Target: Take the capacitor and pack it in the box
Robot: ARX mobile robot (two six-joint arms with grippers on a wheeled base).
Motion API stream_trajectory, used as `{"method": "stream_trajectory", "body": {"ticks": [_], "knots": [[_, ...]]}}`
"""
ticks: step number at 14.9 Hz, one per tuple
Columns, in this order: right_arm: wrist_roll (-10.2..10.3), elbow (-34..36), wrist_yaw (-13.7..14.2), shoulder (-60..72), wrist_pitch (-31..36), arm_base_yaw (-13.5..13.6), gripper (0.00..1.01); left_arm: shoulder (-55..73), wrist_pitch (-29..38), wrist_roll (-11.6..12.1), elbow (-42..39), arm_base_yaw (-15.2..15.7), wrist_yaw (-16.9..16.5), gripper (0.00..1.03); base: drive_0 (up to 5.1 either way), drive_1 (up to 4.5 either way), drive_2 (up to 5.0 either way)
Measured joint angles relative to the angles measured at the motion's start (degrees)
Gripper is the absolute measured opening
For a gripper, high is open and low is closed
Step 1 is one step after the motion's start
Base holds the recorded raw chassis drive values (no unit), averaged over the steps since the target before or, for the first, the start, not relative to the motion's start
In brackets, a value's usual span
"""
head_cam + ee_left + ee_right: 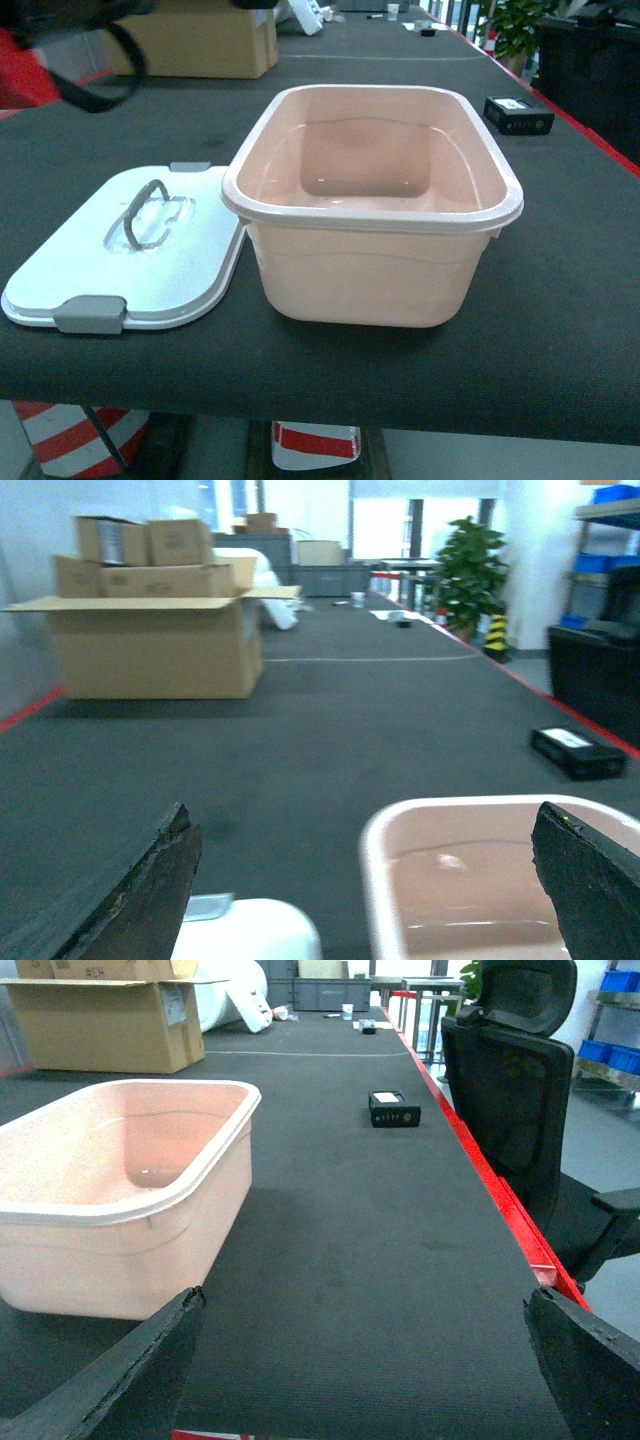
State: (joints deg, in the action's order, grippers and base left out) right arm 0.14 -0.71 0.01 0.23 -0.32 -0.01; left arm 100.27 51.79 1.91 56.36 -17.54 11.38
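Worktop point(560, 300), dark and felt-like with a red edge strip, carries everything here. A carton point(195, 42) stands at its far left, well apart from the work.

The box point(372, 205) sits near the front edge, open and upright. Its inside looks bare, so packing seems not yet begun. That spot likely suits both arms, since each wrist camera sees its rim.

The lid point(200, 270) lies flat just left of the box, handle up, its right edge touching or nearly touching the box wall. Set aside like that, it leaves the mouth free and stays close for closing later.

A small black device point(518, 114) lies to the right, behind the box and near the red edge. Whether this is the capacitor I cannot tell; no other candidate shows.

The left hand point(365, 900) hovers above the gap between lid and box, its two dark fingers point(130, 900) spread wide with nothing between them. The right hand point(365, 1370) is held up at the worktop's front edge, pointing forward, just right of the box, equally released and touching nothing. It looks the better placed to reach the black device.
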Motion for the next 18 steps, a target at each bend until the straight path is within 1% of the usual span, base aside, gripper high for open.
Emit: {"method": "stream_trajectory", "body": {"ticks": [1, 2, 3, 4, 5, 6, 7, 10, 12, 13, 15, 18], "knots": [[0.0, 0.0, 0.0, 0.0, 0.0, 0.0, 0.98, -0.2, 1.1, 0.1, -2.7, 5.3, -1.3, 0.98, 0.0, 0.0, 0.0], [0.0, 0.0, 0.0, 0.0, 0.0, 0.0, 0.98, 1.0, 1.4, 0.1, -4.0, 8.5, -1.8, 0.98, 0.0, 0.0, 0.0], [0.0, 0.0, 0.0, 0.0, 0.0, 0.0, 0.98, 2.1, 2.0, 0.1, -4.6, 10.0, -2.1, 0.98, 0.0, 0.0, 0.0], [0.0, 0.0, 0.0, 0.0, 0.0, 0.0, 0.98, 2.9, 2.3, 0.1, -5.0, 10.9, -2.4, 0.98, 0.0, 0.0, 0.0], [0.0, 0.0, 0.0, 0.0, 0.0, 0.0, 0.98, 6.3, 2.5, 0.1, -5.9, 12.9, -2.8, 0.98, 0.0, 0.0, 0.0], [0.0, 0.0, 0.0, 0.0, 0.0, 0.0, 0.98, 9.2, 3.0, 0.0, -5.7, 13.4, -3.7, 0.98, 0.0, 0.0, 0.0], [0.0, 0.0, 0.0, 0.0, 0.0, 0.0, 0.98, 13.3, 3.8, -0.2, -4.6, 13.3, -5.1, 0.98, 0.0, 0.0, 0.0], [0.0, 0.0, 0.0, 0.0, 0.0, 0.0, 0.98, 25.5, 2.9, -0.5, 2.0, 13.4, -5.3, 0.98, 0.0, 0.0, 0.0], [0.0, 0.0, 0.0, 0.0, 0.0, 0.0, 0.98, 29.9, 1.8, -0.6, 5.8, 14.3, -5.5, 0.98, 0.0, 0.0, 0.0], [0.0, 0.0, 0.0, 0.0, 0.0, 0.0, 0.98, 31.0, 1.6, -0.3, 7.1, 14.5, -5.7, 0.95, 0.0, 0.0, 0.0], [0.0, 0.0, 0.0, 0.0, 0.0, 0.0, 0.98, 31.4, -0.4, -0.6, 7.9, 15.1, -6.6, 0.74, 0.0, 0.0, 0.0], [0.0, 0.0, 0.0, 0.0, 0.0, 0.0, 0.98, 32.1, -0.6, -0.8, 8.6, 15.4, -7.1, 0.39, 0.0, 0.0, 0.0]]}}
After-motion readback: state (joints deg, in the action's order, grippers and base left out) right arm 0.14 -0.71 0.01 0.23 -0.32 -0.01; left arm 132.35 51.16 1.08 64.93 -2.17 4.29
